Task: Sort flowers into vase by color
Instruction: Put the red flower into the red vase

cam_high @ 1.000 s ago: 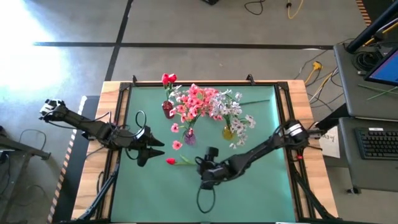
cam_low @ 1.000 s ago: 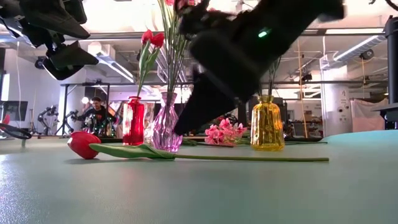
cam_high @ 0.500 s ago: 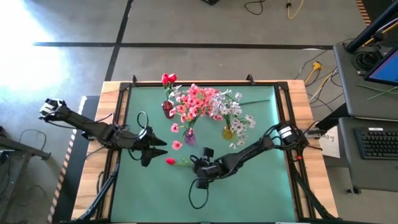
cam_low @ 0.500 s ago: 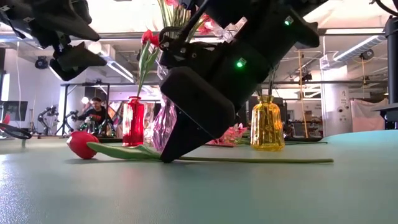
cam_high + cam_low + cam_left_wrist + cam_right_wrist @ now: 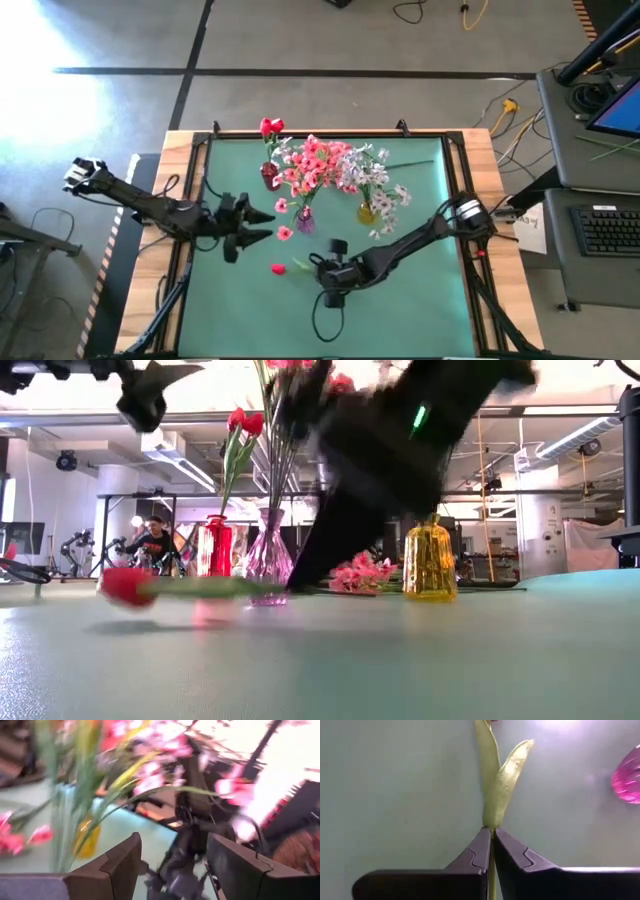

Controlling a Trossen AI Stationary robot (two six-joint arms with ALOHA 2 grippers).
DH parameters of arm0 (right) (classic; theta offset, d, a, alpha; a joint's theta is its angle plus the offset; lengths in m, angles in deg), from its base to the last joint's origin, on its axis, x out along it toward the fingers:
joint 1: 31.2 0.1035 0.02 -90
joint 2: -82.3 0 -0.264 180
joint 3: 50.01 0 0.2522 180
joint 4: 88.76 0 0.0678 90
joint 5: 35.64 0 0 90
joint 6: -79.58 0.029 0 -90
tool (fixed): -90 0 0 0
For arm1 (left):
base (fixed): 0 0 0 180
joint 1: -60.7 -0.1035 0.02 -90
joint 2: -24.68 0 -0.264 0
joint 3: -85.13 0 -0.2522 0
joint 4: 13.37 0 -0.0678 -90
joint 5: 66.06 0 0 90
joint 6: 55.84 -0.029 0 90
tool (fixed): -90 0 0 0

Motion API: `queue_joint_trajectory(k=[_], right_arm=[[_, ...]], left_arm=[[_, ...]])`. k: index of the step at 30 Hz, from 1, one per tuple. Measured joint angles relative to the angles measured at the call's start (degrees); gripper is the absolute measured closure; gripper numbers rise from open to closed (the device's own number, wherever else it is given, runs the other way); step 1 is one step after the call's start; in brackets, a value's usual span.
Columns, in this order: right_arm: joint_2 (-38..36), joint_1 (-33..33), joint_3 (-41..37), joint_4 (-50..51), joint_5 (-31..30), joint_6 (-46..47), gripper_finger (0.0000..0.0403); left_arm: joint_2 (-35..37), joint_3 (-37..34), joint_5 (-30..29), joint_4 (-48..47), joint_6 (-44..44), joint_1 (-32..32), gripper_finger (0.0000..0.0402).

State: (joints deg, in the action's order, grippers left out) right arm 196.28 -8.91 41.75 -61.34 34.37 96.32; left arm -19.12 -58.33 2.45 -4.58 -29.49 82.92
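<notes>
A red flower (image 5: 278,268) on a long green stem, with leaves (image 5: 501,780), hangs low over the green table (image 5: 420,310); its blurred head (image 5: 125,585) shows in the low view. My right gripper (image 5: 312,265) is shut on its stem. A red vase (image 5: 270,178) with red flowers, a purple vase (image 5: 305,220) with pink sprays and a yellow vase (image 5: 367,212) with pale sprays stand at the table's far middle. My left gripper (image 5: 258,226) hovers open to the left of the purple vase, holding nothing. My right gripper pinches the flower's green stem (image 5: 491,831) just below the leaves, between its two fingertips (image 5: 479,851). The fingers slant down from the table's right side, and the stem runs on back between them. The flower lies about level, its head toward the table's left, just clear of the table.
A loose pink spray (image 5: 360,573) lies on the table between the purple and yellow vases. The right arm (image 5: 420,238) reaches across the table's middle. Free green surface lies near the front edge. A person (image 5: 155,540) sits in the room far behind the table.
My right gripper has come down onto the red flower's stem, shut on it and risen a little; the flower has come off the table and shifted slightly toward the near edge. My left gripper has risen and tipped up from slanting a little downward to about level.
</notes>
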Motion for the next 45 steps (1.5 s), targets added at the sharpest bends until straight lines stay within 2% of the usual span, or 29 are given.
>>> queue_joint_trajectory(k=[5, 11, 16, 19, 24, 28, 32, 35, 39, 45], right_arm=[[-6.54, 2.97, -1.50, 2.13, -0.81, 0.02, 0.0390], [-14.57, 6.82, -4.68, 0.88, -5.51, -1.21, 0.0390], [-18.88, 8.22, -7.99, -10.05, -5.58, -8.48, 0.0390], [-20.61, 8.84, -9.91, -17.37, -2.48, -13.97, 0.0390], [-21.16, 8.82, -14.22, -36.52, 3.87, -21.14, 0.0390], [-21.12, 7.99, -17.72, -52.75, 3.96, -26.60, 0.0390], [-21.12, 5.83, -20.35, -62.08, 3.90, -27.02, 0.0390], [-21.12, 4.32, -20.72, -64.05, 4.20, -26.32, 0.0390], [-19.79, 2.94, -19.39, -64.17, 7.54, -24.34, 0.0390], [-14.97, 2.22, -14.73, -63.39, 7.55, -25.17, 0.0390]], left_arm=[[-0.53, -0.01, 5.97, 3.24, -10.40, 2.61, 0.0185], [-2.53, 0.01, 6.31, 5.35, -16.58, 6.79, 0.0185], [-6.13, 0.01, 5.96, 8.10, -18.05, 8.35, 0.0185], [-7.99, 0.01, 5.78, 10.36, -18.94, 8.74, 0.0185], [-9.86, 0.01, 5.96, 13.44, -19.92, 9.17, 0.0185], [-12.23, 0.01, 6.06, 17.62, -22.93, 9.97, 0.0185], [-16.48, 0.01, 6.03, 25.04, -24.23, 10.25, 0.0185], [-21.31, 0.05, 5.96, 32.69, -25.43, 10.23, 0.0185], [-28.37, 2.25, 5.85, 41.10, -30.14, 10.23, 0.0185], [-34.82, 8.69, 5.53, 41.80, -35.64, 10.23, 0.0185]])
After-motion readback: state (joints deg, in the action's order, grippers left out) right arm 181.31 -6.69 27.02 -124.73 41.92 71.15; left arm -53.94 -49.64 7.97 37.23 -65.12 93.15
